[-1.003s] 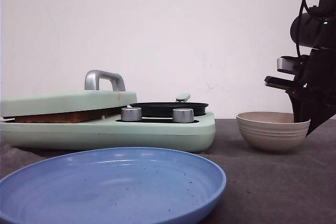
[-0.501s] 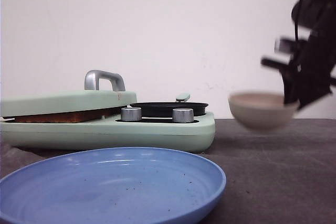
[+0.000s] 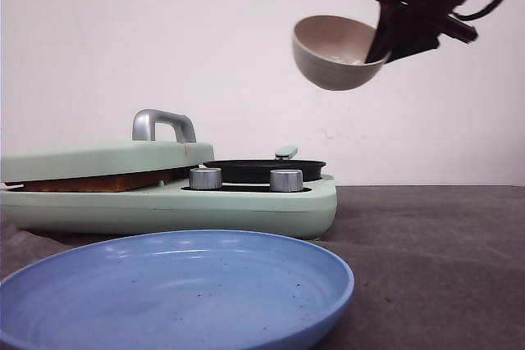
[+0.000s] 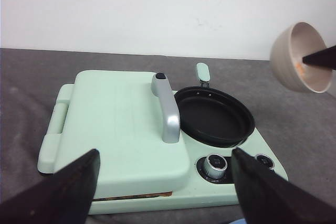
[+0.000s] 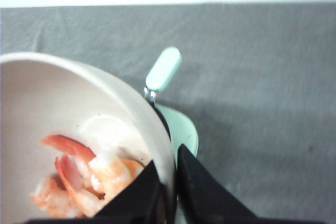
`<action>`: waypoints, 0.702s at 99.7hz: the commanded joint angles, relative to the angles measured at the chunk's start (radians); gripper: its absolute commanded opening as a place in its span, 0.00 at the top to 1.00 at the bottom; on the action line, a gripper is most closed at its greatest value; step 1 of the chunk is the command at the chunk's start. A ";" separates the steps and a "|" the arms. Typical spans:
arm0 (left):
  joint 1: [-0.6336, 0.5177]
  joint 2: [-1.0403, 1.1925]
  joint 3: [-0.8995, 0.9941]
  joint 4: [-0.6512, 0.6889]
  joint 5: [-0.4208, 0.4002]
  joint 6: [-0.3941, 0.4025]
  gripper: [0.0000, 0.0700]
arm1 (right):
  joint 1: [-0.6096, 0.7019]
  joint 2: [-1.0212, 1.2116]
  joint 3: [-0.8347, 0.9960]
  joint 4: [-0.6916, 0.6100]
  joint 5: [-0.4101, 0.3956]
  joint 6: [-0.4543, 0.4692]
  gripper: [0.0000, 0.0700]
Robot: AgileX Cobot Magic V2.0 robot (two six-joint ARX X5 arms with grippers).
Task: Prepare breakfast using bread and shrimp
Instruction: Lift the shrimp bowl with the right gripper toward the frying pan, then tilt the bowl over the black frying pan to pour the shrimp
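Right gripper (image 3: 385, 38) pinches rim of bowl (image 3: 336, 52) with shrimp (image 5: 86, 174) – high above black pan (image 3: 264, 170); left gripper (image 4: 163, 192) wide apart – empty

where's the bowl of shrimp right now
In the front view the bowl is up in the air at upper right, tilted, its rim pinched by the right gripper, above the black pan.
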State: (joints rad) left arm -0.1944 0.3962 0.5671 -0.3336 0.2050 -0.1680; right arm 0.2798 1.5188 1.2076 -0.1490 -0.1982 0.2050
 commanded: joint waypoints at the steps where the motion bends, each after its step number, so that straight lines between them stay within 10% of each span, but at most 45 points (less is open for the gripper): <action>1: -0.001 0.002 0.004 0.010 -0.006 -0.002 0.37 | 0.034 0.024 0.018 0.056 0.050 -0.093 1.00; 70: -0.001 0.002 0.004 0.005 -0.003 0.027 0.38 | 0.232 0.272 0.018 0.625 0.435 -0.609 1.00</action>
State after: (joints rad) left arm -0.1944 0.3962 0.5671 -0.3378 0.2050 -0.1623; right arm 0.4988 1.7702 1.2072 0.4141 0.1875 -0.3176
